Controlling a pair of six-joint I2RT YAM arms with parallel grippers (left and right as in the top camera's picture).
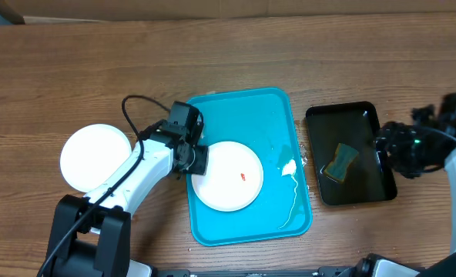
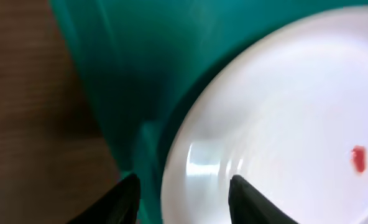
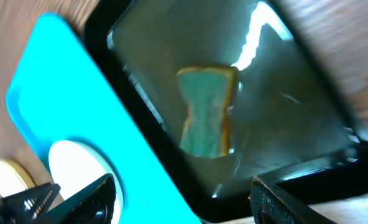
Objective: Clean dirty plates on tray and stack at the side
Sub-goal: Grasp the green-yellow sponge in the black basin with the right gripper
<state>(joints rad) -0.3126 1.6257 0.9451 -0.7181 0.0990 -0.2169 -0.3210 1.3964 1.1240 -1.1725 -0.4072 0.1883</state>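
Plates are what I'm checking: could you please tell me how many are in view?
2. One white plate lies in the blue tray; a second plate sits on the table left of the tray. More could be hidden beneath it.

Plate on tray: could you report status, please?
Left gripper jaws open astride plate rim. Right gripper open at black tray. Plate specked, on blue tray. Nothing blocking.

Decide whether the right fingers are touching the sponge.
Apart. The right wrist view shows the sponge lying in the black tray, with bare tray between it and both fingers.
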